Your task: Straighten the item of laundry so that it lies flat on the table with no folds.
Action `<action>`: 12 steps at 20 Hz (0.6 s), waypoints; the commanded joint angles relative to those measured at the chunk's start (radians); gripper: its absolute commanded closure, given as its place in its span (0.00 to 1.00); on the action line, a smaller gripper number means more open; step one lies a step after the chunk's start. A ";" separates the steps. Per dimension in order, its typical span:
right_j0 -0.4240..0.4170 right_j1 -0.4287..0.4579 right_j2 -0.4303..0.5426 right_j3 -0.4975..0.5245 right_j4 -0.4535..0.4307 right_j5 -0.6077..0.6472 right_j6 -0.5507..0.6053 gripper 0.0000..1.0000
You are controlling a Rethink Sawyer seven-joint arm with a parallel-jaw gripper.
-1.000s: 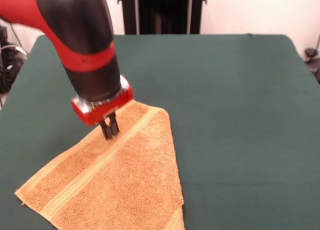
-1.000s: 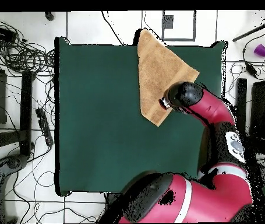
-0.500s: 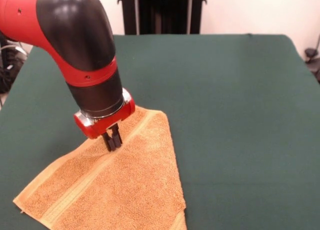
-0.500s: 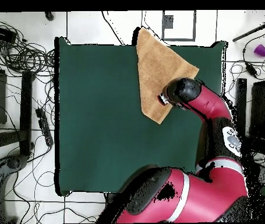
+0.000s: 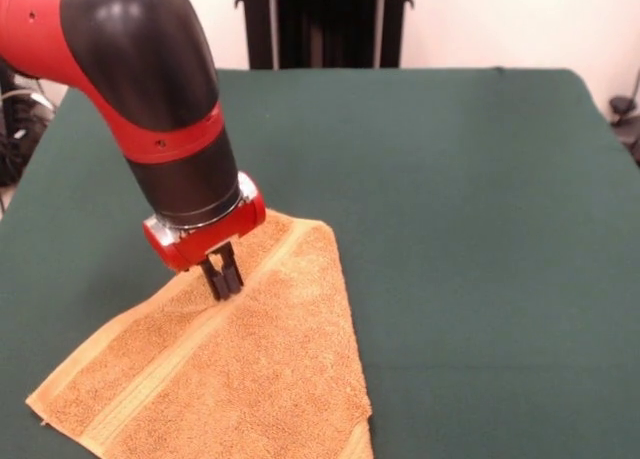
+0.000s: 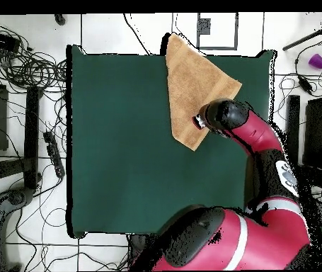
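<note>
The item of laundry (image 5: pixel 240 359), an orange-yellow terry towel, lies on the dark green table (image 5: pixel 470 209) at the near left, folded into a rough triangle with a woven band running diagonally across it. Its near part runs out of the picture's bottom edge. My gripper (image 5: pixel 222 282) points down onto the towel near its far corner, fingers together, tips above the pile beside the band. In the overhead view the towel (image 6: pixel 192 78) reaches the table's (image 6: pixel 121 142) top edge, and the gripper (image 6: pixel 199 122) sits over the towel's lower part, mostly hidden by the arm.
The red and black arm (image 5: pixel 150 89) stands over the table's left side. Around the table, cables (image 6: pixel 29 71) and stands cover the floor, and a purple cup (image 6: pixel 318 61) sits off to the right.
The gripper has come lower and toward the near edge, and the towel slid slightly the same way. In the last half second the arm leaned a little to the left; the towel stayed put.
</note>
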 commanded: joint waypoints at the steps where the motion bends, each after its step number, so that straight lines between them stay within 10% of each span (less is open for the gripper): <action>1: -0.023 -0.071 0.170 0.346 0.028 -0.290 0.341 1.00; 12: -0.249 -0.180 0.431 0.618 -0.056 -0.559 0.296 1.00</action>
